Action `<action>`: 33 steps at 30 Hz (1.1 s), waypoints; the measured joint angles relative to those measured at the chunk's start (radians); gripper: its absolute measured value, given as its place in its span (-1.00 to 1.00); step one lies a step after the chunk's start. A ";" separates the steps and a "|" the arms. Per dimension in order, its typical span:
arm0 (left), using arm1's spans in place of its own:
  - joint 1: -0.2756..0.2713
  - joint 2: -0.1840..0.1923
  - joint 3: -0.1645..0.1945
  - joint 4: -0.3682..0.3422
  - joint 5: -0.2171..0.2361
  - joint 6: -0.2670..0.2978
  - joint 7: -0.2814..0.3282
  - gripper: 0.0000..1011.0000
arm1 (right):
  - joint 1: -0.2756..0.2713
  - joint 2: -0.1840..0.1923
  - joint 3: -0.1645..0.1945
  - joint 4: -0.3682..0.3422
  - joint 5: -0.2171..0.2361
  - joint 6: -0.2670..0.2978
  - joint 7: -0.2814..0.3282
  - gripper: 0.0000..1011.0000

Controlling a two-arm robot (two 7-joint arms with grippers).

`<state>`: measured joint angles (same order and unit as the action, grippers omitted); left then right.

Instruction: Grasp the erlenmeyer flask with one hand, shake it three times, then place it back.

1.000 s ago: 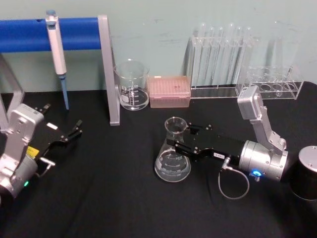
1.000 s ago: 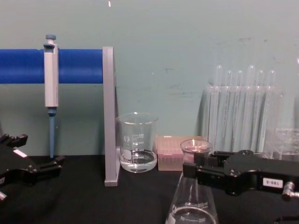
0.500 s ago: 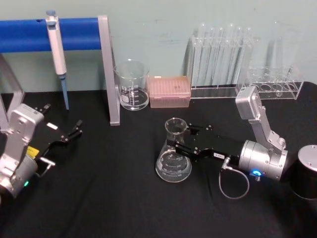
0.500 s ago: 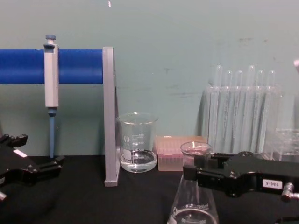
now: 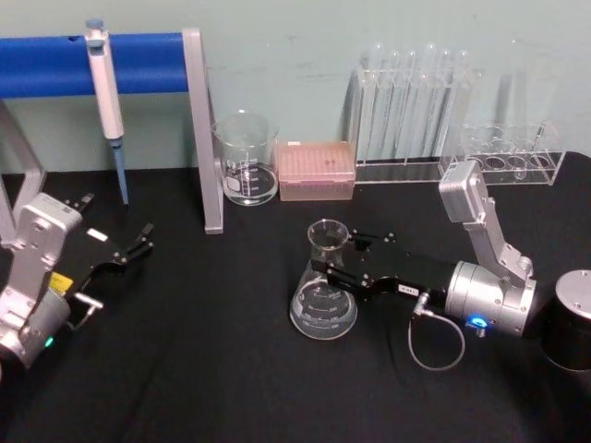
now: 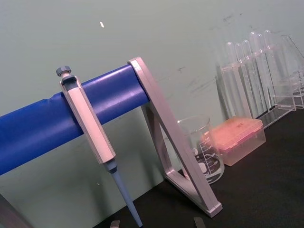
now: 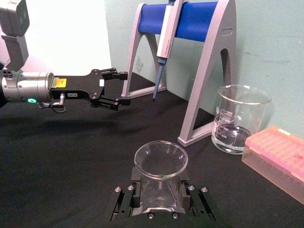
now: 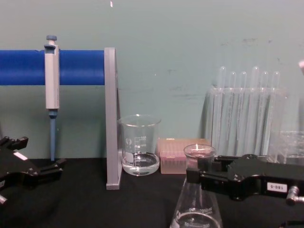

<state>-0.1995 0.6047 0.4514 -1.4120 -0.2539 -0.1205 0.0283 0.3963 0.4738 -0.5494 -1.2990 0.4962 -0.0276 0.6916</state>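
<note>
Right claw (image 5: 330,265) comes in from the right side of the head frame, closed on the neck of the erlenmeyer flask (image 5: 321,309), a finger on each side just under the flared rim. Flask upright at frame centre on the bench (image 5: 231,369). Base seems to rest on the black cloth, though contact is hard to confirm. Left claw (image 5: 129,249) idle at the left edge, fingers spread, holding nothing. Beaker (image 5: 247,171) and pink tip box (image 5: 317,170) stand behind, well apart from the flask.

Bench viewed from four cameras
The beaker (image 5: 246,171) is seen from above, side-on, and from both wrists.
</note>
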 joint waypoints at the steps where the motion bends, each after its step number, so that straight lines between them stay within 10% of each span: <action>1: 0.000 0.000 0.000 0.000 0.000 0.000 0.000 0.98 | 0.000 0.000 0.000 0.000 0.000 0.000 0.000 -0.11; 15: 0.000 0.000 0.000 0.000 0.000 0.000 0.000 0.98 | -0.001 0.000 0.001 -0.001 0.001 -0.001 0.000 -0.04; 33: 0.000 0.000 0.000 0.000 0.000 0.000 0.000 0.98 | -0.002 0.000 0.001 -0.001 0.001 -0.002 0.000 0.98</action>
<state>-0.1995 0.6047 0.4514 -1.4119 -0.2539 -0.1205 0.0283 0.3947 0.4738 -0.5482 -1.2999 0.4968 -0.0291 0.6917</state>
